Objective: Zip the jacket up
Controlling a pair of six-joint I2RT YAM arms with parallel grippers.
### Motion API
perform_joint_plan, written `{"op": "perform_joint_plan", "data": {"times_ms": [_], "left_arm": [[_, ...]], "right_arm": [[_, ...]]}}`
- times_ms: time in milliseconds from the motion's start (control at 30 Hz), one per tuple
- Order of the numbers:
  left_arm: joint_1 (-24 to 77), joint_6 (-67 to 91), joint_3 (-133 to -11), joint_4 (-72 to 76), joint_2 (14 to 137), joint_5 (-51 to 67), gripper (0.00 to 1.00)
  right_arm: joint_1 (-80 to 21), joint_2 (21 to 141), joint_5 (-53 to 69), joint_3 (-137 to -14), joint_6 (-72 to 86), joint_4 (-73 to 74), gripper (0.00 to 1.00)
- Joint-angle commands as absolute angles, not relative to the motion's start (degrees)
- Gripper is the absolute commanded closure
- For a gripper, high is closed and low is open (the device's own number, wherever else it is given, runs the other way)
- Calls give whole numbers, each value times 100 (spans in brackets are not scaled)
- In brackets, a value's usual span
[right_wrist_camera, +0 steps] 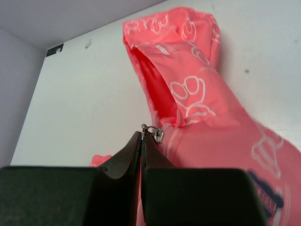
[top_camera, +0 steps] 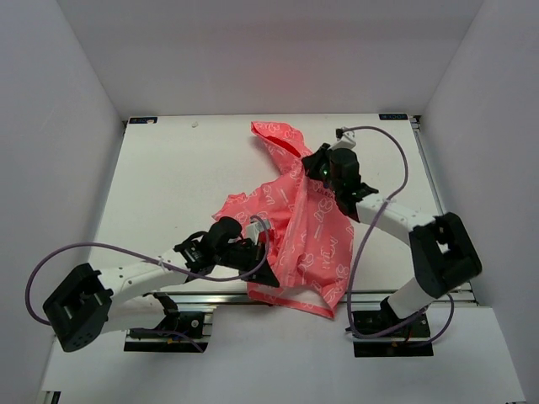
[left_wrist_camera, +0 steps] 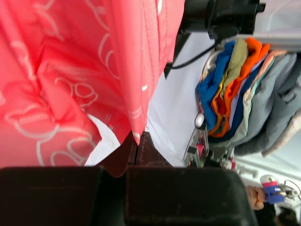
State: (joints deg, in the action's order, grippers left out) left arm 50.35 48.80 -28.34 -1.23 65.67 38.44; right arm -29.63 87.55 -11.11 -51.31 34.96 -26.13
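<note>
The coral-pink jacket (top_camera: 312, 236) with its white print lies stretched between both arms, hood (top_camera: 278, 135) towards the far side. My left gripper (top_camera: 263, 271) is at the jacket's near hem. In the left wrist view my left gripper (left_wrist_camera: 137, 139) is shut on the lower corner of the fabric (left_wrist_camera: 70, 70) by the front edge. My right gripper (top_camera: 318, 168) is up at the collar. In the right wrist view my right gripper (right_wrist_camera: 142, 136) is shut on the metal zipper pull (right_wrist_camera: 154, 133), just below the open hood (right_wrist_camera: 174, 56). A dark blue chest logo (right_wrist_camera: 265, 195) shows at the lower right.
The white table (top_camera: 177, 185) is walled in white on three sides. Purple cables loop from each arm (top_camera: 396, 160). Past the near table edge, the left wrist view shows a heap of coloured clothes (left_wrist_camera: 244, 94) and the right arm's black base (left_wrist_camera: 221, 14).
</note>
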Motion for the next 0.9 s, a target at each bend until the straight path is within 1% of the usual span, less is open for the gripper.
{"op": "perform_joint_plan", "data": {"times_ms": [0, 33, 67, 133, 167, 233, 267, 300, 333, 400, 433, 467, 533, 567, 633, 667, 700, 733, 767, 800, 833, 867], "left_arm": [[5221, 5325, -2497, -633, 6223, 4386, 100], [5221, 5387, -2444, -668, 6101, 4334, 100], [5221, 5501, -2382, -764, 6030, 4290, 100], [5229, 5589, -2338, -939, 5837, 4097, 100], [5229, 5677, -2286, -958, 5784, 4035, 100], [5238, 5826, -2172, -932, 5661, 3947, 100], [5238, 5958, -2119, -888, 5591, 3938, 100], [5238, 6011, -2022, -879, 5564, 3920, 100], [5238, 6047, -1987, -879, 5555, 3903, 100], [5238, 6135, -1943, -818, 5546, 3858, 100], [5238, 6135, -1942, -817, 5555, 3850, 100], [5238, 6117, -1960, -843, 5598, 3797, 100], [5238, 6082, -2030, -887, 5686, 3779, 100], [5238, 5969, -2082, -931, 5817, 3710, 100], [5238, 5628, -2416, -1281, 6002, 3622, 100], [5238, 5477, -2574, -1422, 6107, 3517, 93], [5238, 5328, -2741, -1572, 6335, 3472, 70], [5238, 5196, -3134, -1886, 6441, 3419, 53], [5238, 4899, -3355, -2072, 6529, 3323, 38], [5238, 4765, -3558, -2274, 6635, 3070, 16], [5238, 4659, -3951, -2633, 6644, 2911, 2], [5230, 4441, -4129, -2785, 6636, 2744, 2]], "right_arm": [[-2471, 9288, -1582, -6176, 2919, -4210, 100], [-2383, 9690, -1573, -6440, 2935, -4097, 100], [-2295, 9912, -1538, -6991, 2918, -4052, 100], [-2057, 10516, -1380, -7521, 2918, -3964, 100], [-1944, 10738, -1345, -8054, 2909, -3912, 100], [-1864, 11334, -1318, -8619, 2796, -3753, 100], [-1802, 11529, -1327, -8892, 2778, -3683, 100], [-1784, 11714, -1275, -9443, 2760, -3561, 100], [-1749, 12038, -1196, -9683, 2725, -3525, 100], [-1714, 12269, -951, -10131, 2707, -3524, 100], [-1714, 12383, -810, -10203, 2707, -3498, 100], [-1714, 12392, -365, -10221, 2716, -3498, 100], [-1714, 12183, -2, -9916, 2733, -3568, 100], [-1723, 12086, 505, -9740, 2751, -3603, 100], [-1723, 11736, 676, -9195, 2830, -3586, 100], [-1714, 11612, 825, -9028, 2847, -3560, 93], [-1705, 11497, 991, -8870, 2856, -3499, 83], [-1714, 11235, 1167, -8546, 2848, -3489, 59], [-1714, 11093, 1421, -8421, 2839, -3359, 46], [-1714, 10961, 1537, -8324, 2769, -3218, 33], [-1714, 10708, 1703, -8254, 2725, -3043, 11], [-1705, 10557, 1836, -8192, 2681, -2536, 11]]}}
